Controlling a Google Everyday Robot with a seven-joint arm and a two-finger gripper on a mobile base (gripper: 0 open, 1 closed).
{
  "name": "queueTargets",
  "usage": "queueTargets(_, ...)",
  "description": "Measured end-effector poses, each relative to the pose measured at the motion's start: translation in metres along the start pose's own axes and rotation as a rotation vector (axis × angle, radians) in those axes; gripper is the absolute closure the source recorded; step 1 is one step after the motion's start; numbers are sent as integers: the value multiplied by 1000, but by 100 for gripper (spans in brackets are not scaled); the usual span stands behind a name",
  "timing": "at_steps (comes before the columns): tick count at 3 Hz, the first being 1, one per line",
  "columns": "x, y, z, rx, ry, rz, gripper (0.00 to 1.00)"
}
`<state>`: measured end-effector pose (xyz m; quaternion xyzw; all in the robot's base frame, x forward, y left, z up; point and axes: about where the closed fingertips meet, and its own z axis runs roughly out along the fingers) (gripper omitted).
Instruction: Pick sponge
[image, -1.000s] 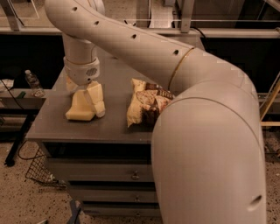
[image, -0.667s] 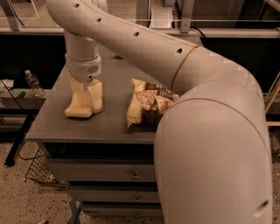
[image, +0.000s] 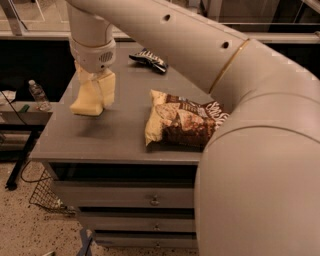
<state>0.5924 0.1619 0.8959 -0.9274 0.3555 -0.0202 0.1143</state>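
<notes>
The pale yellow sponge (image: 84, 101) hangs between the cream-coloured fingers (image: 108, 88) of my gripper (image: 95, 97), over the left part of the grey table (image: 115, 137). It is lifted clear of the tabletop, and its shadow lies on the surface below it. The gripper is shut on the sponge and hangs from the wrist (image: 93, 49) at the top left. The arm sweeps across the top and fills the right side of the camera view.
A big brown and cream chip bag (image: 185, 122) lies at the table's middle right. A small dark packet (image: 148, 59) lies at the back. A water bottle (image: 38, 95) stands on a low shelf to the left. Drawers (image: 150, 200) and a wire basket (image: 44, 198) are below.
The gripper has risen with the sponge, which rested on the table before and now hangs above it. The camera view has not shifted.
</notes>
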Motion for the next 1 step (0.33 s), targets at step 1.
queueTargets(1, 2, -4, -33, 74, 19, -25, 100)
